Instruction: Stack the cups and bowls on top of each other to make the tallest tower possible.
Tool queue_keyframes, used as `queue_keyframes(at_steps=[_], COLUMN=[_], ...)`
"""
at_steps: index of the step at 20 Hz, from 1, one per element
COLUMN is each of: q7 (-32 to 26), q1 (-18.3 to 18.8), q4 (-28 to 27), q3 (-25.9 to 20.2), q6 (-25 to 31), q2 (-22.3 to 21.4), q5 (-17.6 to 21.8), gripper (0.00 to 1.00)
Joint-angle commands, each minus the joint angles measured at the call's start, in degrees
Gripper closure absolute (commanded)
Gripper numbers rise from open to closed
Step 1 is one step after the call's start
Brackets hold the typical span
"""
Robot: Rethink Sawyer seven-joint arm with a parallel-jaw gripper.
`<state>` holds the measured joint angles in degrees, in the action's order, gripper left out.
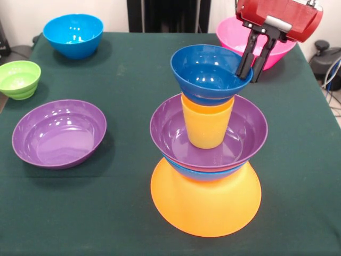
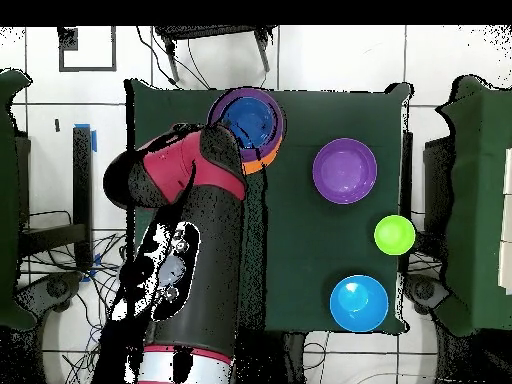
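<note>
Glossy plastic throughout: thin-walled, light, stiff, and slick to judge by the sheen. The tower stands toward the near middle of the dark green tablecloth. Bottom to top: wide yellow-orange bowl upside down as base, a bright blue bowl showing only as a rim band, a shallow purple bowl upright, an orange tumbler cup standing in it, and a small dark blue bowl seated upright on the cup's mouth.

The black-fingered gripper on the red arm hangs at the dark blue bowl's right rim. Its two fingers are close together with a thin gap, and appear to straddle the rim wall; whether they actually pinch it, I cannot tell.

Loose pieces: second shallow purple bowl at left, small green bowl at the left edge, second bright blue bowl far left, large pink bowl behind the gripper. No yellow ribbed cup visible in either view.

Handling judgement: these shells weigh little, so a rim pinch (one finger inside, one outside the wall) should carry any of them. Smooth walls may slip or pivot in a narrow grip, so take hold low on the rim. The top bowl rests on a cup mouth narrower than itself, which looks tippy; any sideways drag at release could topple it. In the overhead view the arm covers part of the stack.
</note>
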<state>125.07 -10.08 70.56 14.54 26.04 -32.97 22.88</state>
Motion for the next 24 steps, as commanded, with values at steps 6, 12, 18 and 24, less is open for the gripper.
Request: queue_keyframes(at_steps=[6,12,18,24], q7=[-1.7,-2.6,-2.7,-2.5], q1=[2.2,3.2,3.7,3.7], q4=[6.7,7.0,7.2,7.2], q3=[-10.4,-11.9,-12.4,-11.9], q6=[-0.2,-0.1,0.1,0.1], q2=[1.9,1.6,1.4,1.3], q5=[-0.2,0.0,0.5,1.1], gripper=[1.00,1.00,1.00,1.00])
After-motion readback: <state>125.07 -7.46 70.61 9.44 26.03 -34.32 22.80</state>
